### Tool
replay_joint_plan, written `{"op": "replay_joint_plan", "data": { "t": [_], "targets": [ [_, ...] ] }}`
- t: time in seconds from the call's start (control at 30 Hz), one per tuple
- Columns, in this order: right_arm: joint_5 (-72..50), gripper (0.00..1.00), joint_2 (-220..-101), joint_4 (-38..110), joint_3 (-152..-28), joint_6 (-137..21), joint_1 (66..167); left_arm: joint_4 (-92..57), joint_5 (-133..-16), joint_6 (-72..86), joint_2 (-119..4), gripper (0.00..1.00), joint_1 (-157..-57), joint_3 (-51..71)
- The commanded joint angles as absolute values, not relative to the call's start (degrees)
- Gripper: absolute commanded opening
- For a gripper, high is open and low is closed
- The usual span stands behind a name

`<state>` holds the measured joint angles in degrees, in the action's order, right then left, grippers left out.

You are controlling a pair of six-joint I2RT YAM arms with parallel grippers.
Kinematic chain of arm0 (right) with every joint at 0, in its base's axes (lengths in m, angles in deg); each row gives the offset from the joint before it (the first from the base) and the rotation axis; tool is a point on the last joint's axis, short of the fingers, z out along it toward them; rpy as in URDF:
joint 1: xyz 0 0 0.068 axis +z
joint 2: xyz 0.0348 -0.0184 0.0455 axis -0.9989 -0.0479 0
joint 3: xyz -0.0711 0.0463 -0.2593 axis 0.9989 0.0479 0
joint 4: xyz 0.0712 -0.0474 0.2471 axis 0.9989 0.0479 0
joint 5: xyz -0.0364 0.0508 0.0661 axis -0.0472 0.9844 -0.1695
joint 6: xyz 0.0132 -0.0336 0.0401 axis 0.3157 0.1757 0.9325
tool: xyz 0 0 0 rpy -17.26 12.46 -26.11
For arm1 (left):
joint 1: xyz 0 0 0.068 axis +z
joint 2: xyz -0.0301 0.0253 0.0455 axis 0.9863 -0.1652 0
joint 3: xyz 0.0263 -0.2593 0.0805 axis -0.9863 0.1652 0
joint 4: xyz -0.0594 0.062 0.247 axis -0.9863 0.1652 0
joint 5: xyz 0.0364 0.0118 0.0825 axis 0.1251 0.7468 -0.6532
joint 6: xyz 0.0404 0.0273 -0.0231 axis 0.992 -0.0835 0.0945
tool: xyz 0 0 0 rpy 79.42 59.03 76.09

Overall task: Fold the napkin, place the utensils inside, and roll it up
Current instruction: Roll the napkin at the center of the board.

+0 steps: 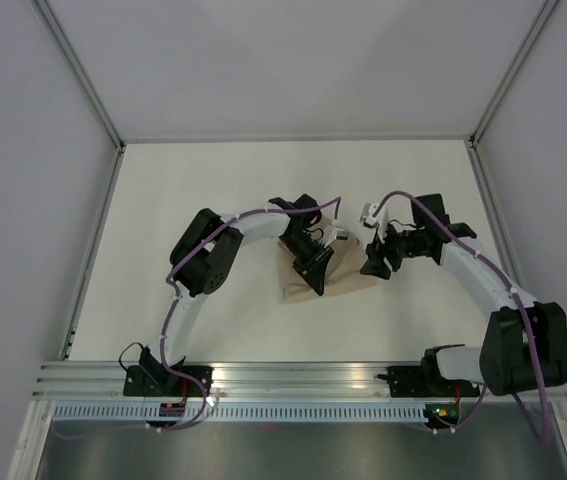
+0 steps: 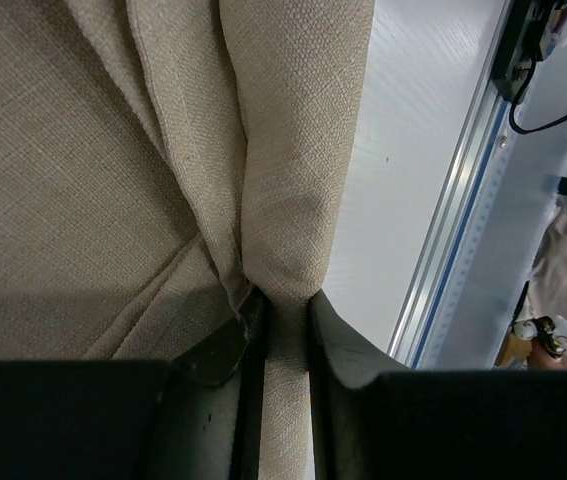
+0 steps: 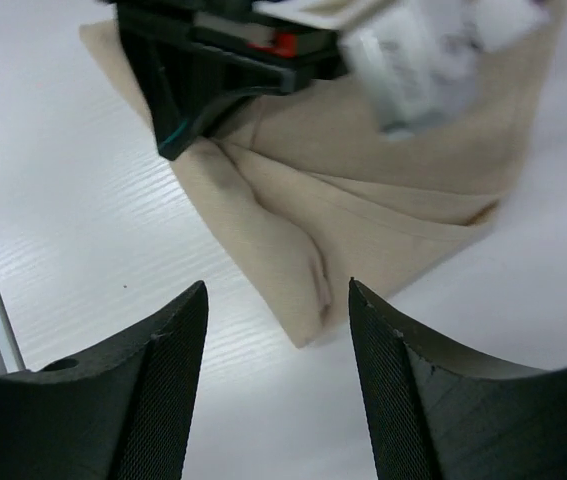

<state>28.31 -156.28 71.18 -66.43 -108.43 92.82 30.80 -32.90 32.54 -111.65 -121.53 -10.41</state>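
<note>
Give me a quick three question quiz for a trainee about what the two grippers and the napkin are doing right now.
1. True or false: the left gripper is shut on a fold of the napkin.
2. Pick one. The right gripper is: A, shut on the napkin; B, open and holding nothing; C, out of view.
3. Fill in: the napkin lies on the white ___.
Key: 1 true; 2 B; 3 table.
</note>
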Motion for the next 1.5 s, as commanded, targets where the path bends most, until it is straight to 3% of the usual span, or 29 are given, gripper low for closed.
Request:
{"op": "replay_joint_plan", "data": {
  "t": [0.0,0.2,0.5,0.67,0.77,0.87,0.9,1.03,1.47],
  "targets": [
    [19.7,0.65,-149.9,60.3,-58.3,-112.7,100.1,38.0,-37.7,31.1,-116.0,0.02,-121.7,-11.7],
    [7.2,0.67,-148.8,51.3,-53.4,-109.8,116.8,39.9,-37.6,30.6,-117.2,0.02,-121.6,-13.8],
    [-3.9,0.67,-156.2,46.9,-51.7,-111.3,128.9,41.0,-36.9,30.3,-118.9,0.02,-121.7,-15.3],
    [-6.8,0.63,-158.6,45.3,-51.5,-111.0,130.4,41.4,-36.4,30.3,-119.1,0.05,-121.6,-16.0],
    [-6.2,0.53,-159.2,45.5,-51.9,-110.4,130.4,41.3,-35.7,30.1,-118.8,0.13,-121.5,-16.3],
    [-6.1,0.32,-160.2,46.8,-52.4,-110.1,130.4,39.1,-34.4,28.2,-117.0,0.22,-121.4,-15.7],
    [-6.1,0.30,-160.4,46.7,-52.2,-109.8,130.3,38.1,-33.7,27.7,-116.3,0.24,-121.3,-15.5],
    [-4.4,0.24,-161.0,48.1,-52.4,-109.9,129.9,32.4,-30.5,24.3,-112.5,0.33,-120.2,-14.6],
    [15.1,0.19,-171.4,67.3,-65.4,-115.1,119.2,12.1,-29.3,7.0,-98.5,0.38,-114.5,-6.5]
  ]
}}
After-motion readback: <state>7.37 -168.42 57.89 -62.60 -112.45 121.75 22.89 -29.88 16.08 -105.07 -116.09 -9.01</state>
